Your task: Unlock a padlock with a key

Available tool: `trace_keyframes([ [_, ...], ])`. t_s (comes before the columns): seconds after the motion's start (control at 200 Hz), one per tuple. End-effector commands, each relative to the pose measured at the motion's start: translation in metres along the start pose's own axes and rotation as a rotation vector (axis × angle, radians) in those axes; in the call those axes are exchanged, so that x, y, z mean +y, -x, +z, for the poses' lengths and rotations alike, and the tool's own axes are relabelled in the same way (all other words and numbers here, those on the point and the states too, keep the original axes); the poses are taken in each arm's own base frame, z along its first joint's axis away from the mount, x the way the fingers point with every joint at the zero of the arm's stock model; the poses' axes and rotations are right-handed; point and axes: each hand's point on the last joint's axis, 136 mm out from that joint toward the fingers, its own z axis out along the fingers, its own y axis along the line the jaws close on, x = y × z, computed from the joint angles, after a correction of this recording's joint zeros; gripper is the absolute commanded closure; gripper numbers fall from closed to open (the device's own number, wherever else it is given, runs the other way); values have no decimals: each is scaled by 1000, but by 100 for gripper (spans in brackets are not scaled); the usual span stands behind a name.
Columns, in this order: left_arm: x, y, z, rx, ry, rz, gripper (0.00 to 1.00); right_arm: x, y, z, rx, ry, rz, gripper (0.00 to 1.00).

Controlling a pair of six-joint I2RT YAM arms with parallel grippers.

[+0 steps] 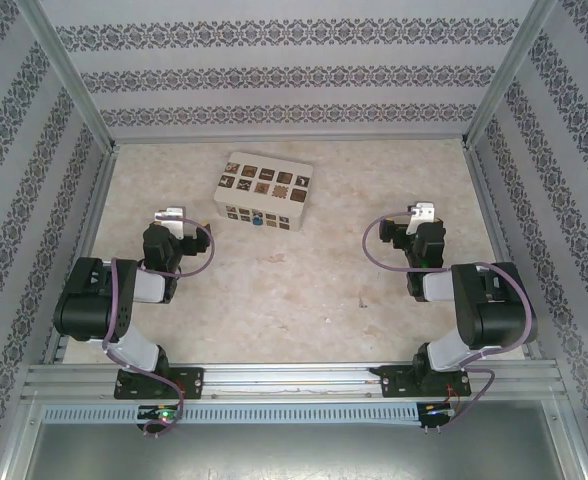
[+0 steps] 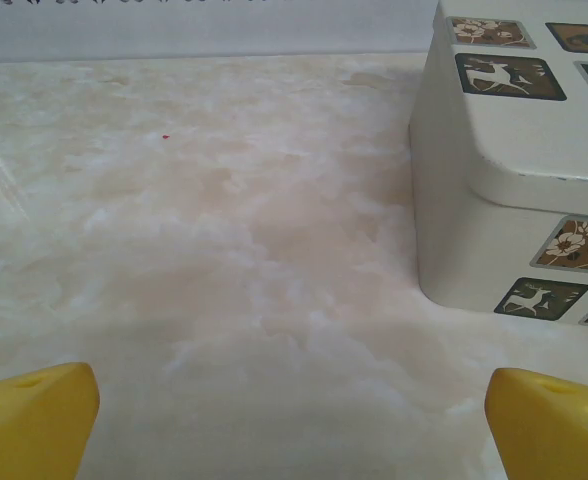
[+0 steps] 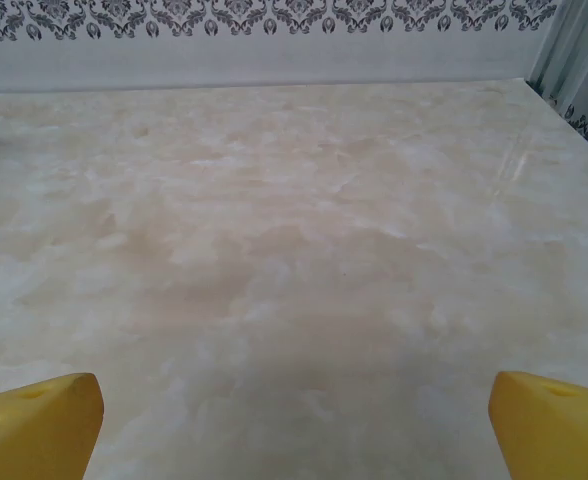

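L gripper (image 2: 294, 430) + R gripper (image 3: 294, 425): jaws spread wide, nothing held.
Padlock (image 1: 257, 221) is seen against the near face of the white box (image 1: 264, 185), nearer the L arm; hung or just touching can't be told. Judged light, rigid, slick and prone to swing; best pinched across the blue body's flat sides.

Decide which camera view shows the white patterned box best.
The top external view: the whole white box sits there, lid and near side visible, with the blue padlock at its front. The left wrist view catches one corner, cropped at the right edge. The right wrist view faces the tabletop and back wall.
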Motion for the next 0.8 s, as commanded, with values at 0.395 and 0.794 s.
trace_keyframes([
  [0.395,-1,7,1,-12,-21,12,1,1,14,0,-37,-9,-11,2],
  [0.794,0,7,1,-12,-18,10,1,1,14,0,-36,-8,-11,2],
])
